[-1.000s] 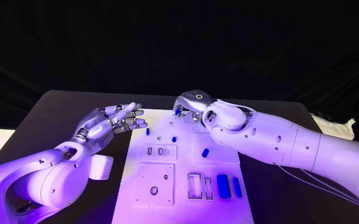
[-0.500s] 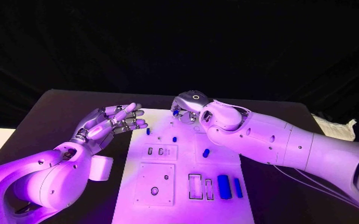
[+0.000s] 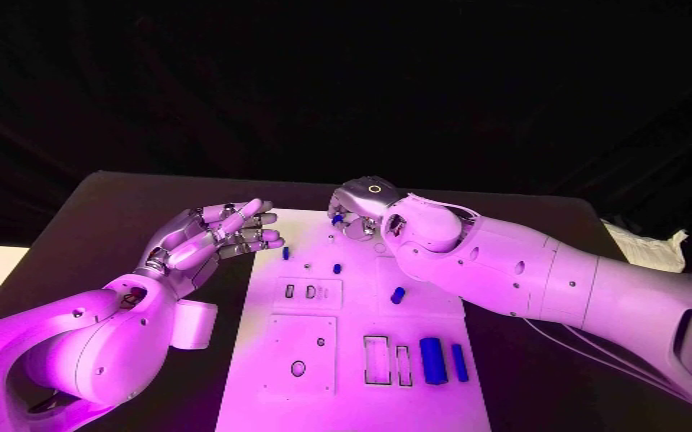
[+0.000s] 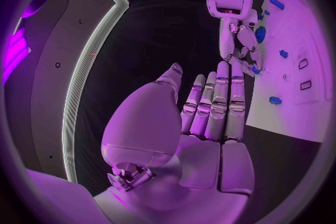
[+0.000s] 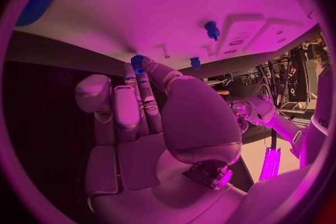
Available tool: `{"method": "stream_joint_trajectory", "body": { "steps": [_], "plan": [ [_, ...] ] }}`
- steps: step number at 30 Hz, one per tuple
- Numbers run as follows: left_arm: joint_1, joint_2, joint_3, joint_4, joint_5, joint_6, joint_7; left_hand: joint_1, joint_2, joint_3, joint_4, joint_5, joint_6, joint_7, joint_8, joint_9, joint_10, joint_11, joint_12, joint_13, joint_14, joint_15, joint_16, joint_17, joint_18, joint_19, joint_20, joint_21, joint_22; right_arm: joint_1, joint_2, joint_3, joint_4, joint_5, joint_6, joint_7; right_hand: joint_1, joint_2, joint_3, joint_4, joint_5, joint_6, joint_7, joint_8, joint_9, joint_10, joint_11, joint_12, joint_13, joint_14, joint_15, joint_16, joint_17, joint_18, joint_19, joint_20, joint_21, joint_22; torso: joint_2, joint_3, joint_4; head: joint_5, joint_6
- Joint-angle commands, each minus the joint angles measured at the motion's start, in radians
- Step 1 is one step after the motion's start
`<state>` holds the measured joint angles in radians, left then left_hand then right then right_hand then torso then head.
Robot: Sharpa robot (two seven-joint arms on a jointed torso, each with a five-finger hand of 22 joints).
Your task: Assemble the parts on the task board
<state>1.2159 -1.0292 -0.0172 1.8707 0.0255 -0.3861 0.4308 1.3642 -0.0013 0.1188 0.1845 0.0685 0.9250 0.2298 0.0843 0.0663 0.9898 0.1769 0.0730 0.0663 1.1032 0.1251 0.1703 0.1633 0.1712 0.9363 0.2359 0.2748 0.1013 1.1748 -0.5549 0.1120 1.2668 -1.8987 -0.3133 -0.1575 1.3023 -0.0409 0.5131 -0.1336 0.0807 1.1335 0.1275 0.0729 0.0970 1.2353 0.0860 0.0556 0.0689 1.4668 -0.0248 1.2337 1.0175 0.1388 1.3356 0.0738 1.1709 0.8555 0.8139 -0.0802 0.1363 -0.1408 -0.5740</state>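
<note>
Right hand [image 3: 364, 210] pinches small blue part [image 5: 138, 61] at task board [image 3: 346, 352] far edge; likely light, rigid, slippery—pinch its sides. Left hand [image 3: 216, 235] spread, empty.

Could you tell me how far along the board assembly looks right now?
Early: several blue parts lie loose on the task board. The right hand has a small blue part at its fingertips at the far edge. The left hand waits open beside the board.
</note>
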Motion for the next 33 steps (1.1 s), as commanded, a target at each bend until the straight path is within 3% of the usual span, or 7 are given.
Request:
{"method": "stream_joint_trajectory", "body": {
  "steps": [1,9,15,19,24,28,33],
  "plan": [
    [0.002,0.003,0.001,-0.001,0.001,0.022,0.004,0.005,0.003,0.000,-0.007,-0.004,0.000,0.005,-0.006,-0.001,-0.003,0.006,-0.003,-0.002,0.007,0.003,-0.003,0.001,0.012,0.009,0.001,-0.004,-0.001,0.000,0.005,-0.001,-0.007,-0.025,0.026,-0.035,-0.006,-0.014,0.001,0.009,0.000,-0.010,0.005,-0.008,-0.001,0.012,-0.021,0.004,-0.002,0.026,0.005,0.003,-0.003,-0.016,-0.002,0.008,0.006,0.001,0.002,-0.0009,0.0018,-0.001,0.001],
    [0.003,0.003,0.001,-0.005,0.001,0.025,-0.001,0.004,0.005,-0.001,-0.010,-0.004,-0.003,0.008,-0.010,-0.002,-0.007,0.008,-0.007,-0.002,0.006,0.004,-0.006,0.003,0.012,0.009,0.001,-0.006,-0.003,0.000,0.010,-0.003,-0.017,-0.021,0.012,-0.060,-0.052,-0.092,-0.029,0.058,-0.023,-0.164,0.032,-0.012,-0.031,-0.178,0.017,0.004,-0.008,-0.020,0.037,-0.124,-0.179,0.011,-0.091,0.038,-0.102,-0.166,0.002,-0.0018,0.0031,-0.003,-0.001],
    [0.004,0.002,0.001,-0.008,0.001,0.026,-0.004,0.002,0.005,-0.002,-0.011,-0.005,-0.005,0.009,-0.013,-0.002,-0.010,0.009,-0.009,-0.002,0.004,0.005,-0.009,0.004,0.012,0.008,0.002,-0.008,-0.004,0.000,-0.002,-0.003,0.007,-0.012,-0.015,-0.064,-0.038,-0.099,-0.083,0.088,-0.020,-0.180,0.035,-0.009,-0.028,-0.214,0.022,0.008,-0.006,-0.020,0.042,-0.151,-0.211,0.016,-0.099,0.045,-0.122,-0.191,0.004,-0.0009,0.0013,-0.002,0.001],
    [0.005,-0.002,0.001,-0.009,0.002,0.026,-0.004,0.002,0.005,-0.003,-0.012,-0.005,-0.006,0.010,-0.014,-0.002,-0.011,0.010,-0.009,-0.002,0.004,0.006,-0.010,0.005,0.011,0.008,0.002,-0.009,-0.005,-0.001,-0.040,-0.003,0.057,0.012,-0.034,-0.068,-0.027,-0.097,-0.101,0.103,-0.016,-0.171,0.037,-0.007,-0.026,-0.203,0.021,0.011,-0.004,-0.018,0.040,-0.158,-0.219,0.016,-0.095,0.045,-0.123,-0.192,0.005,0.0000,-0.0010,-0.003,0.004],
    [0.005,-0.007,0.001,-0.009,0.006,0.025,-0.003,0.001,0.005,-0.003,-0.012,-0.005,-0.006,0.010,-0.014,-0.002,-0.011,0.010,-0.009,-0.002,0.004,0.006,-0.010,0.005,0.011,0.008,0.002,-0.009,-0.005,-0.001,-0.116,0.005,0.132,0.068,-0.055,-0.078,-0.017,-0.090,-0.111,0.124,-0.007,-0.139,0.034,0.000,-0.020,-0.156,0.015,0.023,0.000,-0.008,0.036,-0.146,-0.200,0.012,-0.080,0.041,-0.110,-0.172,0.004,0.0020,-0.0097,-0.005,0.008],
    [0.006,-0.010,0.001,-0.007,0.007,0.026,-0.004,0.001,0.005,-0.004,-0.012,-0.005,-0.007,0.011,-0.015,-0.002,-0.013,0.010,-0.010,-0.002,0.004,0.006,-0.011,0.005,0.011,0.008,0.002,-0.010,-0.005,-0.001,-0.194,0.018,0.196,0.152,-0.055,-0.093,-0.016,-0.088,-0.103,0.143,0.010,-0.107,0.034,0.007,-0.016,-0.045,-0.001,0.064,0.019,0.019,0.022,-0.068,-0.095,-0.001,-0.039,0.031,-0.052,-0.086,0.003,0.0038,-0.0176,-0.005,0.009],
    [0.006,-0.012,0.001,-0.007,0.007,0.029,-0.006,0.001,0.005,-0.004,-0.012,-0.005,-0.007,0.011,-0.015,-0.002,-0.013,0.010,-0.010,-0.002,0.004,0.006,-0.011,0.005,0.011,0.008,0.002,-0.010,-0.005,0.000,-0.285,0.027,0.253,0.248,-0.004,-0.124,-0.041,-0.125,-0.137,0.170,0.044,-0.114,0.009,-0.004,-0.020,0.143,-0.041,0.166,0.087,0.045,-0.009,0.036,0.047,-0.021,0.016,-0.001,0.032,0.041,0.000,0.0056,-0.0289,-0.011,0.010]
  ]
}}
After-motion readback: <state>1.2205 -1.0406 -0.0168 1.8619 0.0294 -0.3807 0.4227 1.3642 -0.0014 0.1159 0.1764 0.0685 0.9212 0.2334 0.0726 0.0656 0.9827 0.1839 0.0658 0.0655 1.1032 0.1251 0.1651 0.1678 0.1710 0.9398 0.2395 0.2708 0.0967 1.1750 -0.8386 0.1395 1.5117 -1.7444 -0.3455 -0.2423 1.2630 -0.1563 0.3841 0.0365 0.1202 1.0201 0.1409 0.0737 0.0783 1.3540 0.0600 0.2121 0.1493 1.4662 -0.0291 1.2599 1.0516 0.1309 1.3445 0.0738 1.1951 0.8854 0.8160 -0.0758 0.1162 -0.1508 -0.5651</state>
